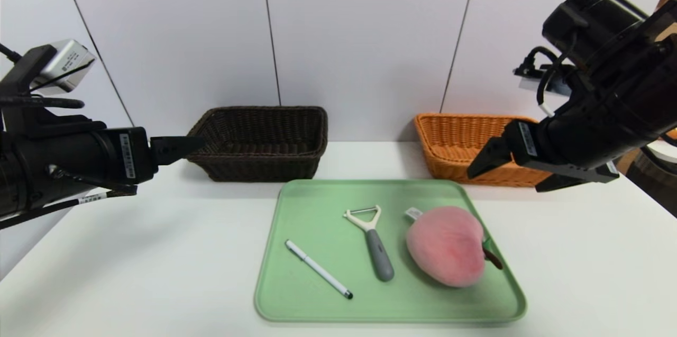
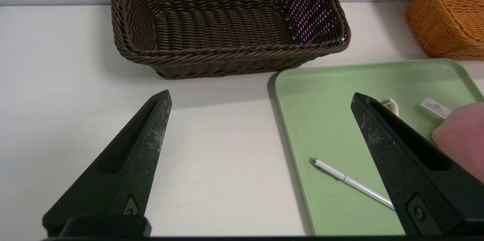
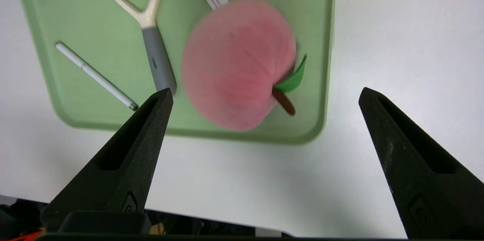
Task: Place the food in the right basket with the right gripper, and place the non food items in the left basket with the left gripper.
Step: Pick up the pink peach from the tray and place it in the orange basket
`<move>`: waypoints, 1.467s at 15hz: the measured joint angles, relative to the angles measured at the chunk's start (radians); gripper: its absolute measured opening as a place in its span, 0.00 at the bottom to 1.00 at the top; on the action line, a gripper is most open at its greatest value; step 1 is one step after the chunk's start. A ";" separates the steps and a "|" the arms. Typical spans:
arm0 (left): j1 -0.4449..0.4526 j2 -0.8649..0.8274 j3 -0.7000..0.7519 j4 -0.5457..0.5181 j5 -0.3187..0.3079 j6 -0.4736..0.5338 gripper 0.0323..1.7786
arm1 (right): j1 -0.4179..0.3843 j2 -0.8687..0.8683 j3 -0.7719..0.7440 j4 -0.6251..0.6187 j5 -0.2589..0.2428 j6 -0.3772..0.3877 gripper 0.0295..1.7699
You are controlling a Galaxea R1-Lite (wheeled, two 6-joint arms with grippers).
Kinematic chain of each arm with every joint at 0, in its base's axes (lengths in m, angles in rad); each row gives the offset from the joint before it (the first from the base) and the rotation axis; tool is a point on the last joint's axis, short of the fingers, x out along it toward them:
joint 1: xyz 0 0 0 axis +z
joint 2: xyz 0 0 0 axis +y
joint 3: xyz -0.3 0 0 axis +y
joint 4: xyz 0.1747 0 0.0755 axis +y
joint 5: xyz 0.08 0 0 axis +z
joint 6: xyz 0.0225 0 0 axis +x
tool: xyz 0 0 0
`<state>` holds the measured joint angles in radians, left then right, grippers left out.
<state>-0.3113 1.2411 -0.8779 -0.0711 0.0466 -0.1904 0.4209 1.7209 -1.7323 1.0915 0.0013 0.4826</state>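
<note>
On a green tray [image 1: 307, 305] at the table's front edge, the peach [image 1: 447, 246] lies by the tray's right rim, the peeler [image 1: 370, 239] mid-tray and the pen [image 1: 319, 268] toward the left rim, all spread apart for easy picking. Both baskets sit empty along the table's back edge: dark basket [image 1: 259, 141] left, orange basket [image 1: 455, 146] right. The right gripper [image 1: 515, 170] hangs above the peach, jaws apart, apparently first to pick; the left gripper [image 2: 261, 99], also spread, waits over the table's left side.

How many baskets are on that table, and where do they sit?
2. The dark brown basket stands at the back of the table, behind the green tray's left corner. The orange basket stands at the back right, partly hidden by the right gripper.
</note>
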 joint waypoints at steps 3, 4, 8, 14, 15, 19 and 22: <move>-0.005 0.016 0.006 0.000 0.078 0.004 0.95 | 0.026 0.031 -0.006 0.082 -0.010 0.053 0.96; -0.001 0.024 0.006 -0.001 0.110 0.004 0.95 | 0.037 0.043 -0.007 0.086 -0.011 0.081 0.96; 0.046 0.025 0.028 0.001 0.125 0.005 0.95 | 0.090 0.092 -0.009 0.084 -0.012 0.166 0.96; 0.056 0.002 0.062 -0.002 0.119 0.008 0.95 | 0.146 0.191 -0.048 0.080 -0.012 0.244 0.96; 0.055 0.002 0.062 -0.002 0.119 0.009 0.95 | 0.148 0.213 -0.061 0.079 -0.012 0.257 0.96; 0.048 0.001 0.058 -0.003 0.119 0.010 0.95 | 0.152 0.291 -0.106 0.081 -0.011 0.291 0.96; 0.045 0.000 0.051 -0.003 0.119 0.009 0.95 | 0.153 0.333 -0.126 0.099 -0.014 0.296 0.96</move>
<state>-0.2660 1.2406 -0.8264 -0.0745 0.1660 -0.1813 0.5738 2.0540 -1.8579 1.1902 -0.0123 0.7783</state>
